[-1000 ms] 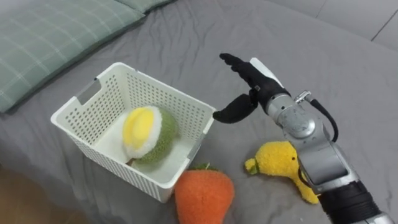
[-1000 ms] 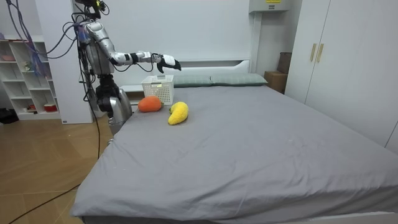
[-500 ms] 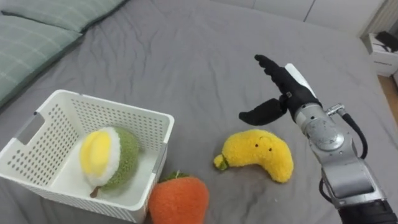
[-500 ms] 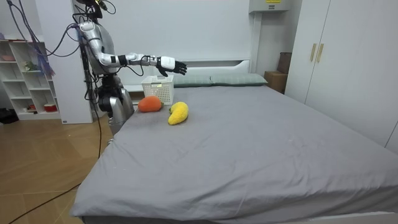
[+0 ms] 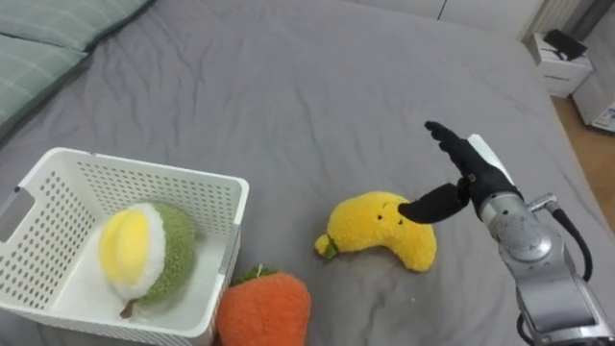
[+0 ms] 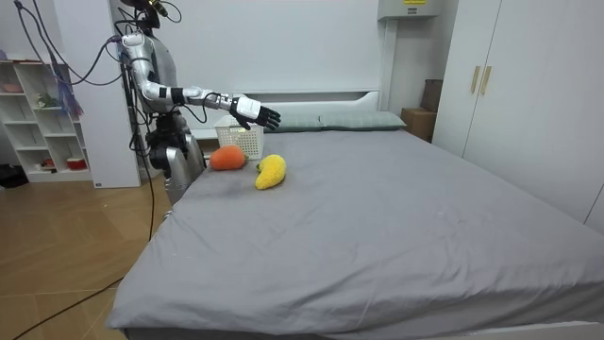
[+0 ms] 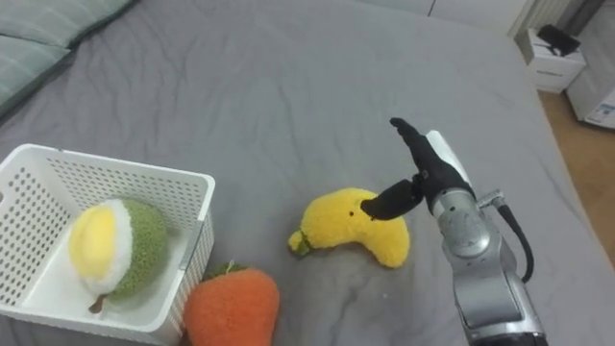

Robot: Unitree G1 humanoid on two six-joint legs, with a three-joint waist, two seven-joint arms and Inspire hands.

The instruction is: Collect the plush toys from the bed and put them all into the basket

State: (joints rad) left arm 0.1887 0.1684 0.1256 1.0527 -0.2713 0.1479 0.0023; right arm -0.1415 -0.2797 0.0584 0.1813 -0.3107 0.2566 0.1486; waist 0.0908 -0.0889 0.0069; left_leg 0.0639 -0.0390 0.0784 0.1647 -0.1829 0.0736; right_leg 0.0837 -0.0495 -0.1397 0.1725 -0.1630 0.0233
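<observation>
A yellow plush banana lies on the grey bed, right of the white slatted basket. Inside the basket rests a green and yellow plush fruit. An orange plush carrot lies against the basket's near right corner. My right hand hovers open high above the bed, not yet down at the banana, fingers straight, thumb spread toward the toy, holding nothing.
Grey bedsheet stretches ahead and to the right. Green checked pillows lie at the upper left. A nightstand stands beyond the bed's far right corner. In the room view I stand at the bed's corner beside the basket.
My right hand has swung right and lowered from beside the basket to a place still high above the bed. The eye views have shifted rightward with the camera.
</observation>
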